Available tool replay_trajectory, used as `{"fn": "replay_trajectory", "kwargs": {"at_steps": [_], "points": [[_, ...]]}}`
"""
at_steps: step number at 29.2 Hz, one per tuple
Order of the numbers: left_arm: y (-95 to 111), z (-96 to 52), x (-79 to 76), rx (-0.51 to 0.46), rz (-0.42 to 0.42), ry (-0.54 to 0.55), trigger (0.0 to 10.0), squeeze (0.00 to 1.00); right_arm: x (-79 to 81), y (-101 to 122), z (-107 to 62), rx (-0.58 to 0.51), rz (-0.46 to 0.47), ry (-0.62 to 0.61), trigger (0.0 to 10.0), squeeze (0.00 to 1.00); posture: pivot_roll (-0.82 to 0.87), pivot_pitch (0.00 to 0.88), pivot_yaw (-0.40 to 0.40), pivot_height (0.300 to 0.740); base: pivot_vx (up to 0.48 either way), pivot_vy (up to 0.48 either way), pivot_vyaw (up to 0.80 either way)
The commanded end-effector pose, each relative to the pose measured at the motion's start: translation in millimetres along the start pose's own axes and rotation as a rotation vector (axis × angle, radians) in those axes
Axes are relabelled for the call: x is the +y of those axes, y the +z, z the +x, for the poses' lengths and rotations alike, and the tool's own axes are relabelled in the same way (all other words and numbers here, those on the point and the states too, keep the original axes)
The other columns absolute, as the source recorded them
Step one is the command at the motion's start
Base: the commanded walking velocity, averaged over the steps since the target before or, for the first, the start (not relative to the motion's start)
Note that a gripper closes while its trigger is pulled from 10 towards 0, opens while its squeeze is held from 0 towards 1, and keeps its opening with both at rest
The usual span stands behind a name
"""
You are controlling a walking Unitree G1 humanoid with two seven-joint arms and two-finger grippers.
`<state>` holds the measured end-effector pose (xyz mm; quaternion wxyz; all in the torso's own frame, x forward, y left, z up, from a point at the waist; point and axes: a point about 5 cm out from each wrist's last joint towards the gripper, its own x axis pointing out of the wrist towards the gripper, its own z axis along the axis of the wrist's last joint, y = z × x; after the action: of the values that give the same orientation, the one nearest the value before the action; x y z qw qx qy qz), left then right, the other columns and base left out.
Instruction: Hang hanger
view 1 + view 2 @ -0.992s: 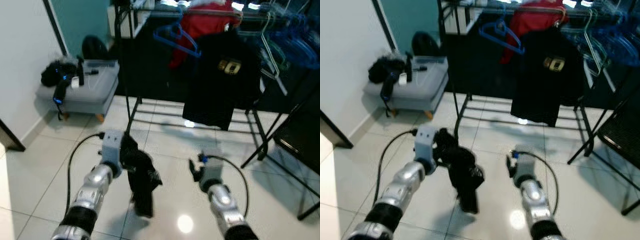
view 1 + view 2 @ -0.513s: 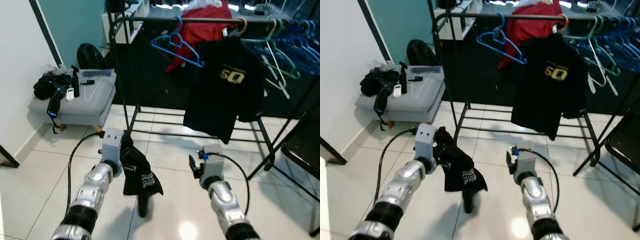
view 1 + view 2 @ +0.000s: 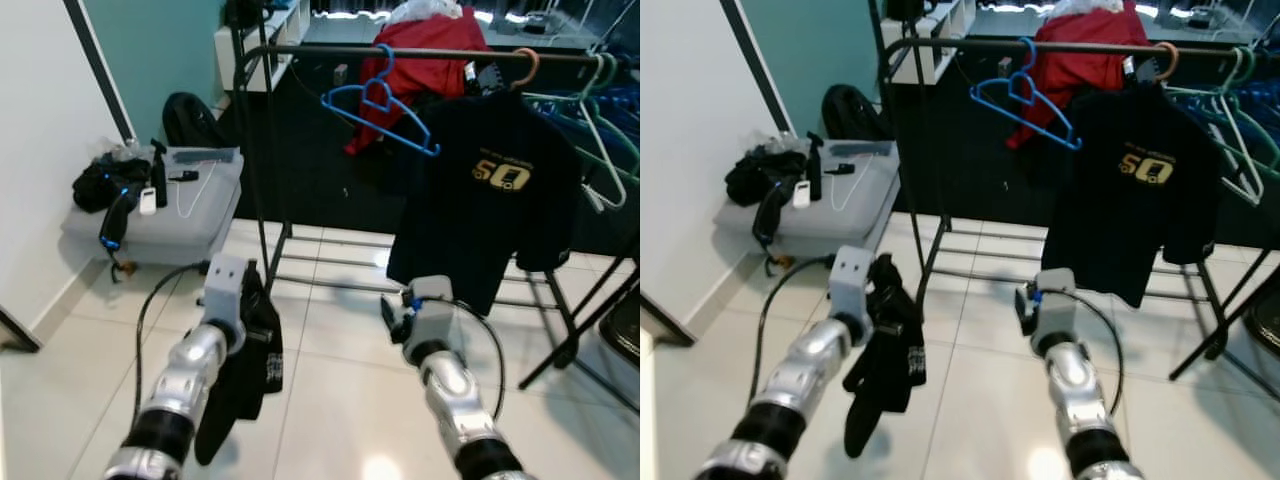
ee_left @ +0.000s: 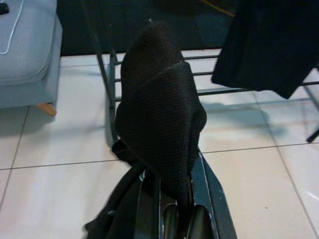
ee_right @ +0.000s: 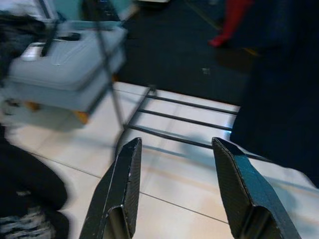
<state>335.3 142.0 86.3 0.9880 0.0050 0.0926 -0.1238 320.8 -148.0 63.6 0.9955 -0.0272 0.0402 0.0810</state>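
Garment (image 3: pixel 245 370) is dangling from my left claw (image 4: pixel 169 209), which is pinching it low before the rack rail (image 3: pixel 420 52), so I am planning to lift high while the right claw (image 5: pixel 174 199) is waiting spread.

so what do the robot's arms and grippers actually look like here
Both arms are silver metal with black bands nearer the body and a pale grey boxy block at each wrist. A black cable loops from each block. The left gripper and right gripper each have two long black fingers; the right block carries a blue fitting.
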Motion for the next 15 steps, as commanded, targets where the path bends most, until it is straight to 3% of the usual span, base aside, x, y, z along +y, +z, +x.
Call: {"fn": "replay_trajectory", "kwargs": {"at_steps": [1, 6, 11, 15], "points": [[4.9, 1.3, -2.3, -0.015, 0.007, -0.016, 10.0, 0.00, -5.7, -0.7, -1.4, -0.001, 0.003, -0.012, 10.0, 0.00, -0.07, 0.096, 0.046, 0.740, 0.401, 0.000, 0.00], [4.8, 1.7, -5.8, -0.017, 0.014, -0.025, 10.0, 0.00, -7.4, -3.3, -1.3, 0.026, 0.008, -0.024, 10.0, 0.00, -0.08, 0.092, 0.044, 0.740, 0.400, 0.000, 0.00], [3.3, 0.7, -8.4, -0.017, 0.022, -0.037, 10.0, 0.00, -9.5, -5.7, -2.5, 0.042, 0.024, -0.037, 10.0, 0.00, -0.08, 0.093, 0.046, 0.740, 0.400, 0.000, -0.80], [4.0, 0.1, -10.1, -0.020, 0.027, -0.047, 10.0, 0.00, -9.9, -4.8, -4.0, 0.027, 0.012, -0.034, 10.0, 0.00, -0.08, 0.099, 0.046, 0.740, 0.400, 0.000, 0.00]]}}
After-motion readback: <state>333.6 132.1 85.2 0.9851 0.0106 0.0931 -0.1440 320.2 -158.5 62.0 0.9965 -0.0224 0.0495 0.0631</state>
